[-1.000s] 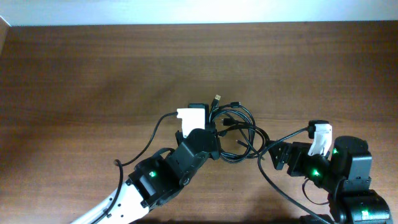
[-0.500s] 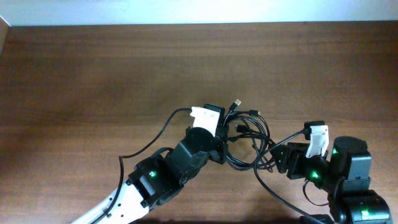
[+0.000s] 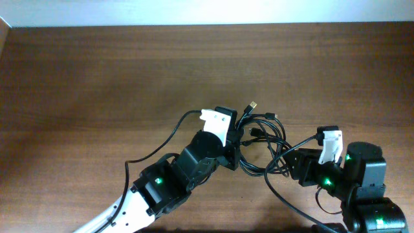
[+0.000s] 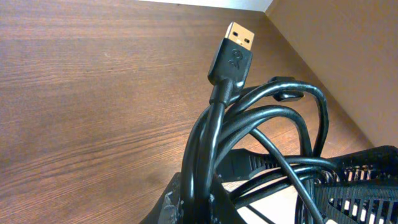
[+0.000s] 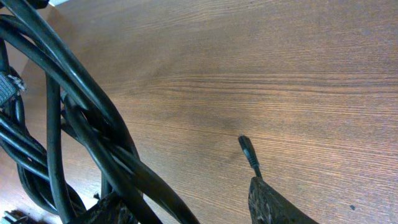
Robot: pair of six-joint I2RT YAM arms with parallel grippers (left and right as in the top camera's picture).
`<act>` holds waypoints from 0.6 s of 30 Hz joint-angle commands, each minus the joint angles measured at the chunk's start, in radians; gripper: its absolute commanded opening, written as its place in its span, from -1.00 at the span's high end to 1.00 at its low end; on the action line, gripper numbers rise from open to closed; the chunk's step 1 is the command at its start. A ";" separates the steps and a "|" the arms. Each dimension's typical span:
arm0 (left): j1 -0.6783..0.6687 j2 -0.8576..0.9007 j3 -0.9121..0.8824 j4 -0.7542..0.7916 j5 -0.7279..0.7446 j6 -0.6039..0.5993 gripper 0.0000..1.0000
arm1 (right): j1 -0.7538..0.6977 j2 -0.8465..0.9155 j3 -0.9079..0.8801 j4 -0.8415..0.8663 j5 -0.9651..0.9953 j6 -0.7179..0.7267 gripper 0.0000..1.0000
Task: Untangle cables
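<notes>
The cables [image 3: 260, 138] are a tangle of black loops between my two arms. A gold-tipped USB plug [image 3: 252, 104] sticks out at its far side. My left gripper [image 3: 234, 147] is shut on the cables at the tangle's left edge. In the left wrist view the cables [image 4: 249, 118] rise from the jaws of the left gripper [image 4: 204, 200] to the USB plug [image 4: 235, 50]. My right gripper [image 3: 289, 166] is at the tangle's right edge. In the right wrist view the right gripper [image 5: 183, 194] is open, with cables [image 5: 74, 93] running past its left finger and a small plug [image 5: 247, 149] by its right finger.
The brown wooden table [image 3: 97, 77] carries everything, and a pale wall runs along its far edge [image 3: 194, 24]. Thicker black wires [image 3: 162, 139] belonging to my arms loop over the table beside each arm.
My left gripper has carried the cables to the right, and the USB plug has shifted right with them. The right arm has barely moved.
</notes>
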 commanded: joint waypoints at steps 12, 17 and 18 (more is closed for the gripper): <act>0.001 -0.018 0.020 0.018 0.066 0.012 1.00 | -0.004 -0.005 -0.003 0.009 0.012 -0.005 0.39; 0.001 -0.018 0.020 0.018 0.069 0.013 1.00 | -0.004 -0.005 -0.003 0.009 0.011 -0.005 0.91; 0.001 -0.018 0.020 0.018 0.069 0.013 1.00 | -0.004 -0.005 -0.003 0.009 0.011 -0.005 0.92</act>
